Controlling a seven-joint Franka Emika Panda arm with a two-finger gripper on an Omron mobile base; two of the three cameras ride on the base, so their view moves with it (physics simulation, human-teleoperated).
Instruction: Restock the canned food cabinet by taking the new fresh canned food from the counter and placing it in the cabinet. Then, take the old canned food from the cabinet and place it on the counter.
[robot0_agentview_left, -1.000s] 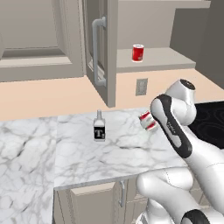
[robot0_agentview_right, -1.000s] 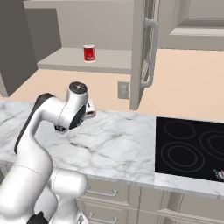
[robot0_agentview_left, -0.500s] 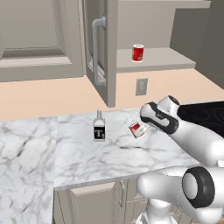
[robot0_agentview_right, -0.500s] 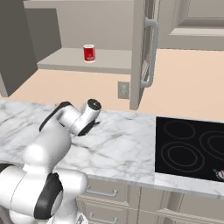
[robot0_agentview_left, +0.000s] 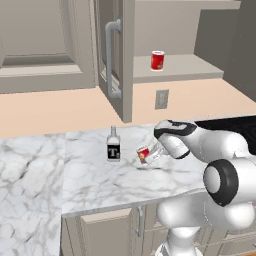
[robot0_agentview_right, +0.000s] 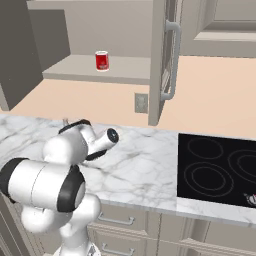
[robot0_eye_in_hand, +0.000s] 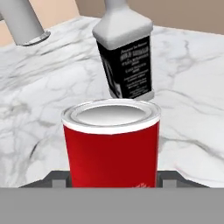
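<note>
1. The red can (robot0_eye_in_hand: 111, 144) sits between the fingers (robot0_agentview_left: 151, 153), low over the marble surface (robot0_agentview_left: 90, 182); the hand view shows a tip on either side of it, but I cannot tell whether they are clamped on it or only flanking it.
2. If the hold is loose, the can may slip out and roll on lowering.
3. The black-labelled bottle (robot0_agentview_left: 113, 145) stands just beside the can; a sideways swing could topple it.
4. The open cabinet (robot0_agentview_left: 180, 67) shelf already carries another red can (robot0_agentview_left: 157, 60).
</note>
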